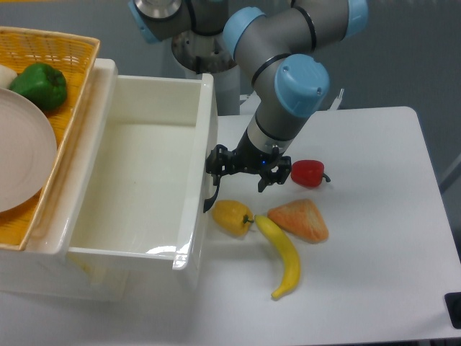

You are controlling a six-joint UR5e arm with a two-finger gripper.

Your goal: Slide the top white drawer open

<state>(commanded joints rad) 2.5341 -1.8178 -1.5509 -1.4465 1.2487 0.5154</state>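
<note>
Leftmost, a yellow wicker basket (75,86) sits on top of the cabinet, holding a white plate (21,155) and a green pepper (39,83). Just beside it, the top white drawer (130,173) stands pulled well out over the table (374,238), its empty tray fully in view from above and its front panel facing right. On that front, the curved black handle (210,193) is next, and the hand (248,164) is right at it, one finger down by the handle; whether the fingers are pinching it or merely hooked behind it I cannot tell from this angle. Further right lie a yellow pepper (232,217), a banana (282,254), an orange wedge-shaped piece (300,220) and a red pepper (308,173), all close in front of the drawer. By my reading the task is essentially done: the drawer looks near its full travel, and little remains beyond letting go and backing the hand away without knocking the yellow pepper.
</note>
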